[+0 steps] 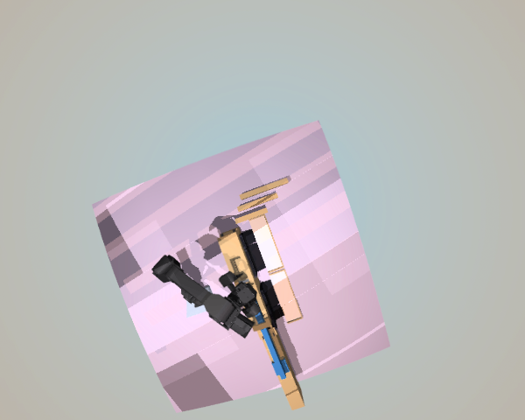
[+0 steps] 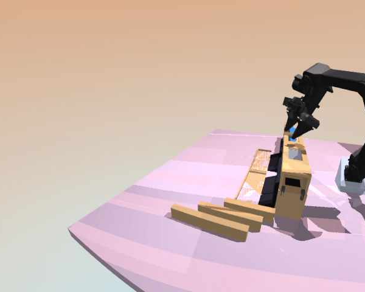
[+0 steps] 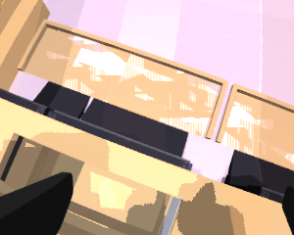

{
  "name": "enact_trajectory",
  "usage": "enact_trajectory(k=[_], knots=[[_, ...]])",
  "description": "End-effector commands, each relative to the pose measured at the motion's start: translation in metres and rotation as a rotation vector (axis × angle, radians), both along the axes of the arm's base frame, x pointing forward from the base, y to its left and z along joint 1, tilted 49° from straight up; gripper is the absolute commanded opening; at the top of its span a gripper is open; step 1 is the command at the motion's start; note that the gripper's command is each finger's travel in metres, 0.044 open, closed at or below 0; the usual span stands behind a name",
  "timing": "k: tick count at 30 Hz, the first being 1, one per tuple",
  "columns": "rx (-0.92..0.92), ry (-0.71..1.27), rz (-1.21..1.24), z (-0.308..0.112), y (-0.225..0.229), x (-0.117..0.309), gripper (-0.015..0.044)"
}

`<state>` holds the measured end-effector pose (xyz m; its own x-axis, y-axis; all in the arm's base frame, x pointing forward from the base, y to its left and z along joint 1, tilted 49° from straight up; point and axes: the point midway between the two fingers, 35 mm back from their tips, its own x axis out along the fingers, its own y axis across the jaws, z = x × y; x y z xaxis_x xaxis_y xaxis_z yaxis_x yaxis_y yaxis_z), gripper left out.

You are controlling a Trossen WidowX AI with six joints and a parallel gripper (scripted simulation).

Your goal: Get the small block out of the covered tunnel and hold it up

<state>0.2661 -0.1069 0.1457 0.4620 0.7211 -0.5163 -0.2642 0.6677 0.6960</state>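
Arm: black, raised and bent, its upper link (image 1: 188, 284) (image 2: 346, 77) running nearly level
Forearm: slanting down from the high joint
Gripper (image 1: 254, 307) (image 2: 289, 134) (image 3: 178, 198): pointing downward, tilted, empty
Fingers (image 2: 302, 128): spread wide apart
Base (image 2: 354, 185): pale, beneath the black shoulder

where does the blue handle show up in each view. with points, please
top: blue handle (image 1: 272, 350), low, just right of centre, running out of the wooden tunnel's end
exterior: blue piece (image 2: 292, 129) right of centre, beyond the pincer (image 1: 255, 318) (image 2: 289, 134)
wrist: not in it
shared landmark: wooden tunnel (image 1: 232, 248) (image 2: 297, 166) (image 3: 113, 151)
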Motion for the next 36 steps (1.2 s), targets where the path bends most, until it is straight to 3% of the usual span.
enact_trajectory(k=[1,20,27,36], knots=[[-0.219,-0.167,0.185,-0.048,-0.046,0.007,0.044],[-0.686,-0.475,0.792,-0.193,-0.151,-0.006,0.044],[-0.673,-0.671,0.997,-0.237,-0.143,-0.018,0.044],[-0.672,-0.677,1.002,-0.238,-0.143,-0.018,0.044]])
